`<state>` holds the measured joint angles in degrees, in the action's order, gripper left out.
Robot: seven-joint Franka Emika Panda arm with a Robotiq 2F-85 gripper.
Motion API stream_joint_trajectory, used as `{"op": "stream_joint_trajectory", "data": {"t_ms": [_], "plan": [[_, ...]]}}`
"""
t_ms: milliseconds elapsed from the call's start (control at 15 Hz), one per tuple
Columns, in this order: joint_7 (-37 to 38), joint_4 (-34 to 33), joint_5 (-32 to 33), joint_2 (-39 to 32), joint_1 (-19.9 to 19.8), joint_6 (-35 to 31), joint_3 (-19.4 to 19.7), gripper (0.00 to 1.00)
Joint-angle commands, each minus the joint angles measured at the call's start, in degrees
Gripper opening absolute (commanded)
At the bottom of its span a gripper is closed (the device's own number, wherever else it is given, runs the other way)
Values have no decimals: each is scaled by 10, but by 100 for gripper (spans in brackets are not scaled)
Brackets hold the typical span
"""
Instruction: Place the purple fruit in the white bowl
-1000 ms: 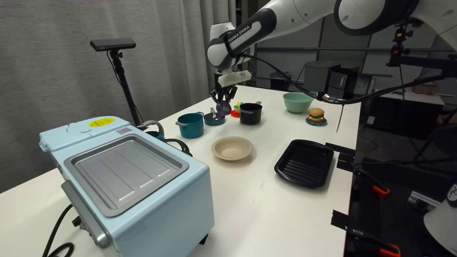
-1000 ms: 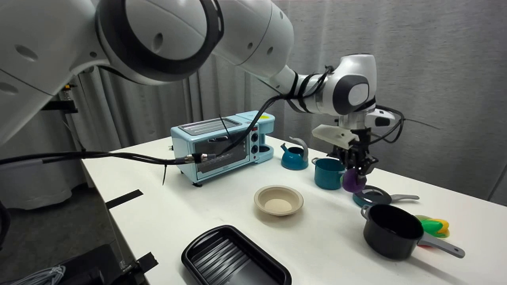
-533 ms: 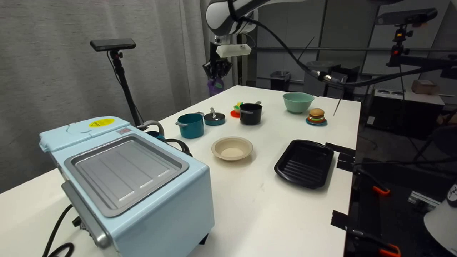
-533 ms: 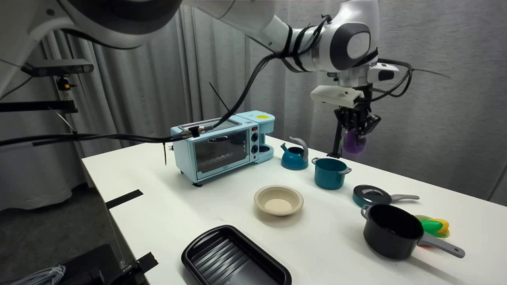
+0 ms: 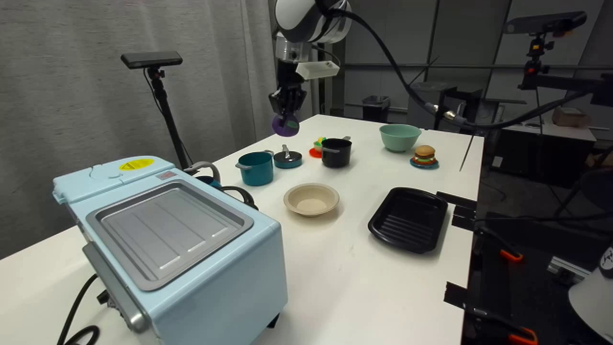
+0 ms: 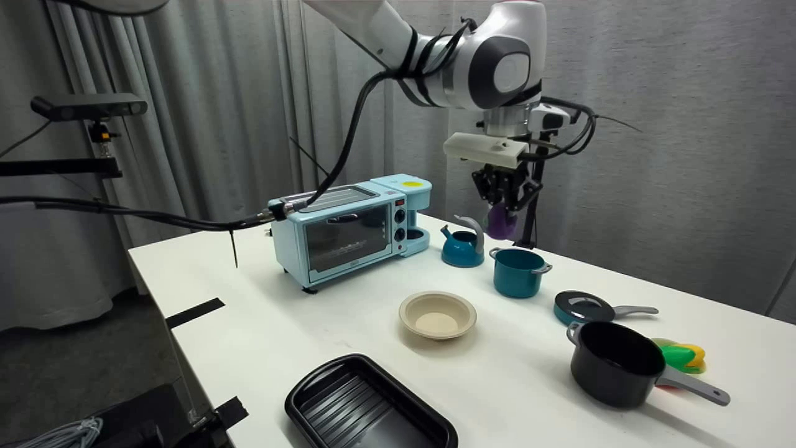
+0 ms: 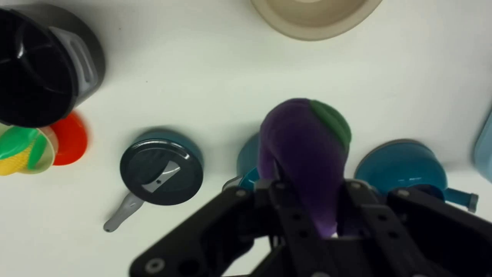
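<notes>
Robot arm (image 6: 457, 78) has shifted toward the oven (image 6: 348, 239); its hand (image 7: 313, 186) points down, gripping the purple fruit (image 7: 301, 132).

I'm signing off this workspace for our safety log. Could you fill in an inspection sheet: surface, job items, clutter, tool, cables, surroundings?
Surface: white table, with black tape at its edge.
Job items: purple toy eggplant held in the air; cream-white bowl upright on the table, eggplant not yet in it.
Clutter: toaster oven, teal kettle, teal pot, small teal pan, black saucepan, toy corn, light green bowl, toy burger, black ribbed tray.
Tool: closed on the eggplant, apart from the table.
Cables: arm cable hangs in mid-air; black cord lies beside the toaster oven.
Surroundings: grey curtain beyond the table; stand-mounted camera.
</notes>
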<state>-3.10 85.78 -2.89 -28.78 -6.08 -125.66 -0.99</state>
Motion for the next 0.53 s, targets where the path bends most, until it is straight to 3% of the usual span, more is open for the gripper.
{"op": "stream_joint_trajectory", "data": {"t_ms": [0, 467], "plan": [[-62, 115, -15, 51, 6, -60, -18, 6], [-92, 234, 11, 43, 32, -125, -25, 6]]}}
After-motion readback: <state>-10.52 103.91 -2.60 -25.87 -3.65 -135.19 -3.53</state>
